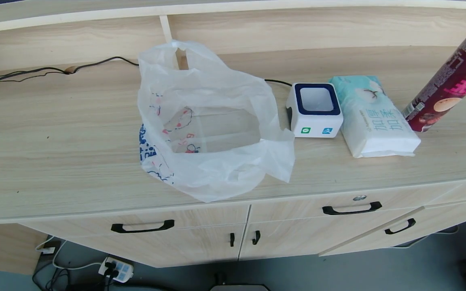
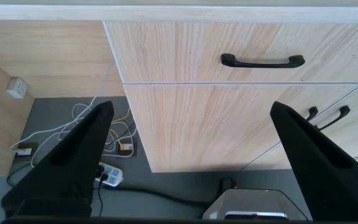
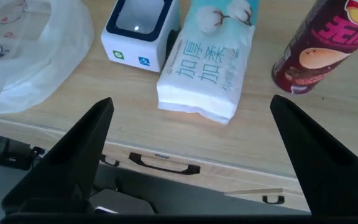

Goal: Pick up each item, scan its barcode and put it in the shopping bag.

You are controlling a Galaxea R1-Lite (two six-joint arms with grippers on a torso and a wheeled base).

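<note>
Wide-spread right claw [image 3: 191, 102] near tissue pack [image 3: 207, 68] and chip can [image 3: 319, 46]

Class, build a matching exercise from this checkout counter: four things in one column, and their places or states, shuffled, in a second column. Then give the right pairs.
Things:
1. shopping bag
2. scanner
3. tissue pack
4. crisp tube

Places or states:
A. lies flat between the scanner and the crisp tube
B. farthest right on the counter
C. mouth open, farthest left
D. stands between the shopping bag and the tissue pack

Pairs: 1-C, 2-D, 3-A, 4-B.
</note>
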